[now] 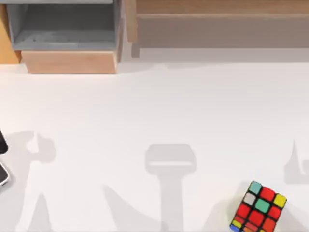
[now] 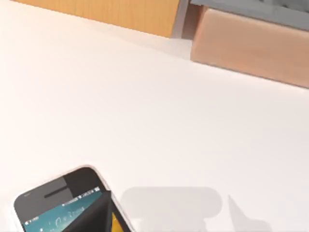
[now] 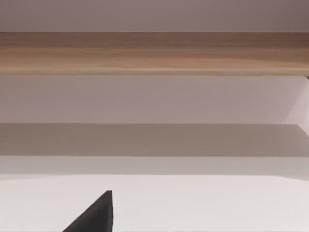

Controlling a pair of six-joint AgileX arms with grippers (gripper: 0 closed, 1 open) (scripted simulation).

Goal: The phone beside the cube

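The phone [image 2: 58, 205] lies nearest the lens in the left wrist view, flat on the white tabletop [image 2: 159, 121], its white rim rounded at the corner, the black front showing a lit teal screen and a dark earpiece slot. A dark finger of the left gripper [image 2: 94, 217] crosses its screen, with a yellow patch just beside that finger; whether that gripper is released or clenched on the phone cannot be told. From above, the phone [image 1: 3, 173] shows as a white-rimmed corner at the tabletop's left edge, toward the near left corner, with a dark piece of the left arm [image 1: 2, 143] just above it at the same edge.

The cube [image 1: 259, 208] sits near the tabletop's near right corner, turned askew to the edges, its top mostly red with green, yellow and white stickers and a blue one low on its side. It lies well apart from the phone, almost the whole width of the tabletop between them.

Along the far edge stand a grey-lined wooden box [image 1: 67, 36] toward the left corner and a long wooden shelf [image 1: 217, 19] toward the right.

In the right wrist view one dark fingertip [image 3: 96, 215] of the right gripper rises over the tabletop, facing the shelf [image 3: 154, 53]; its state cannot be told.
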